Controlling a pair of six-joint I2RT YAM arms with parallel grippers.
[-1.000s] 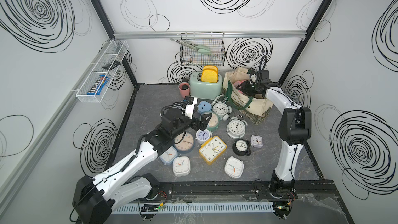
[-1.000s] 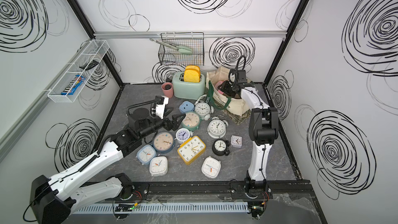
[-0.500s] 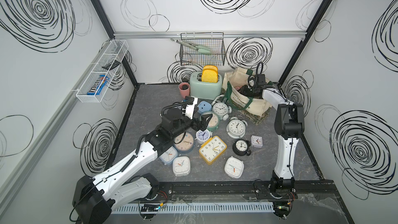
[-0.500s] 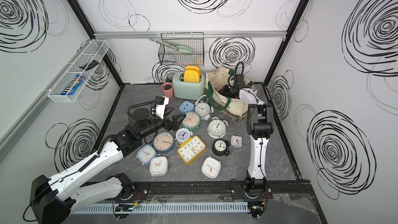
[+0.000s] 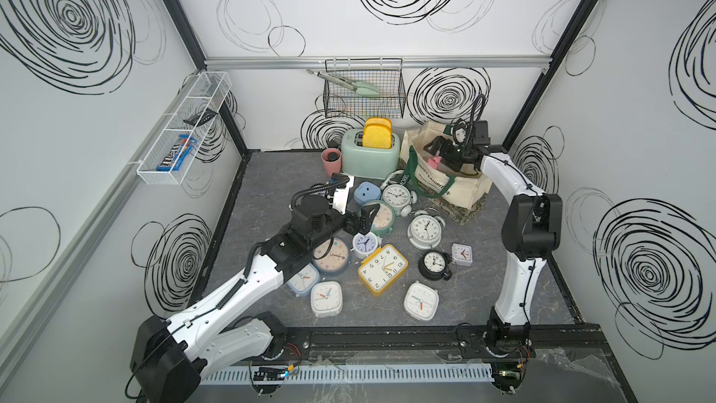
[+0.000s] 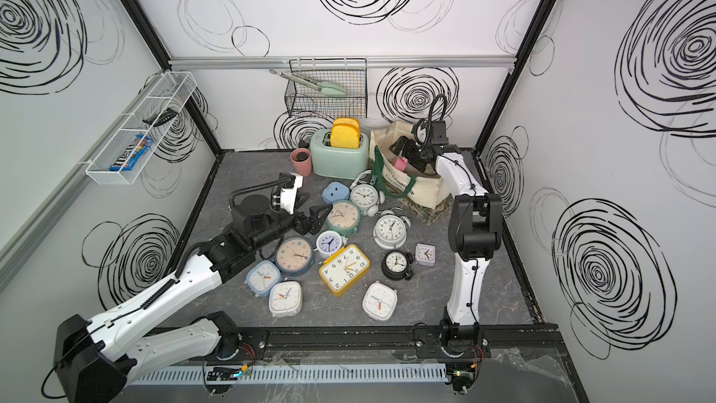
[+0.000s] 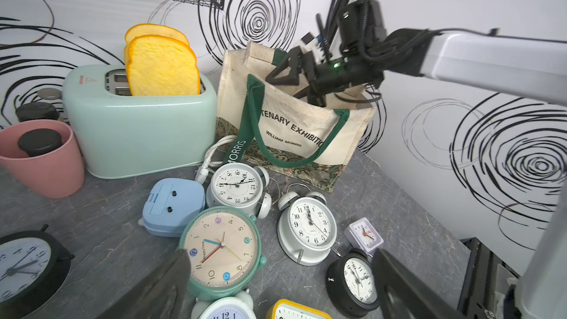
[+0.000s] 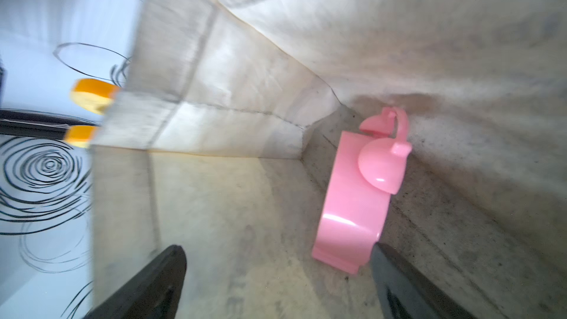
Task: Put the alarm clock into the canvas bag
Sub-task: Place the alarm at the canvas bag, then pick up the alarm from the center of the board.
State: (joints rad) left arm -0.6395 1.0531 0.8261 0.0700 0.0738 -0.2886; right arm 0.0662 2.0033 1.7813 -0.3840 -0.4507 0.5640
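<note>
Across the grey tabletop (image 5: 271,203), two white arms (image 5: 248,288). Left gripper (image 5: 366,220) above one teal clock (image 5: 385,220), jaws wide apart, empty. Right gripper (image 5: 441,151) down in the mouth of one canvas bag (image 5: 461,188), jaws spread, clamping nothing. Bag upright at back right, just beside one mint toaster (image 5: 368,158) with two toast slices (image 5: 377,137). Twelve clocks (image 5: 424,230) loose on the tabletop, teal one included. One pink alarm clock (image 8: 356,204) inside the bag, lying against its wall, just beside one fingertip (image 8: 395,271); contact unclear.
</note>
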